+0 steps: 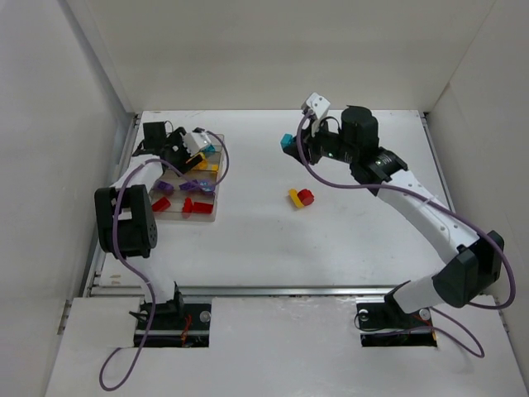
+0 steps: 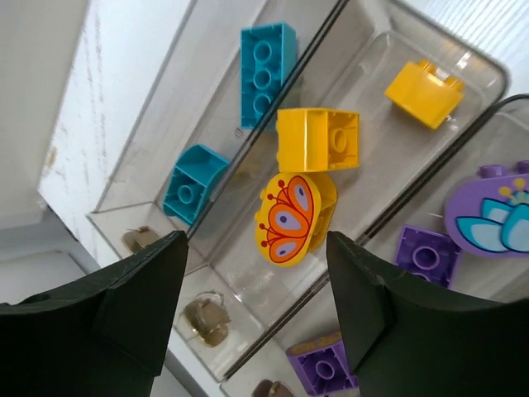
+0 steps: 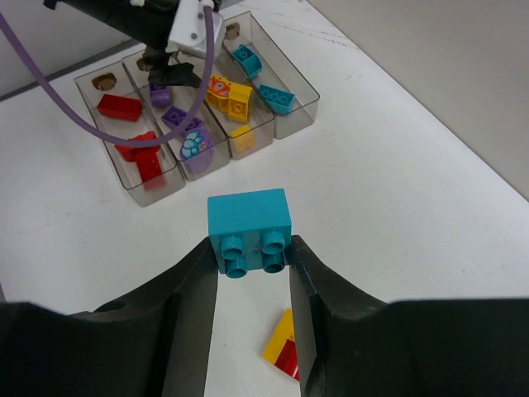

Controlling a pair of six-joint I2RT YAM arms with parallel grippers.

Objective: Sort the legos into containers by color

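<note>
My right gripper [image 3: 252, 266] is shut on a teal brick [image 3: 248, 225] and holds it above the table; both also show in the top view, gripper [image 1: 293, 148] and brick [image 1: 286, 141]. A joined yellow and red cluster [image 1: 301, 198] lies on the table below it [image 3: 283, 351]. The clear organizer box [image 1: 219, 200] stands at the left, with red [image 3: 124, 107], purple [image 2: 426, 252], yellow [image 2: 318, 141] and teal [image 2: 266, 70] bricks each in their own compartment. My left gripper [image 2: 256, 289] is open and empty just above the yellow compartment, near a yellow butterfly piece [image 2: 293, 219].
White walls close in the table at the left, back and right. The box sits close to the left wall. My left arm [image 1: 124, 219] stands beside the box. A purple cable [image 1: 331, 178] hangs along my right arm.
</note>
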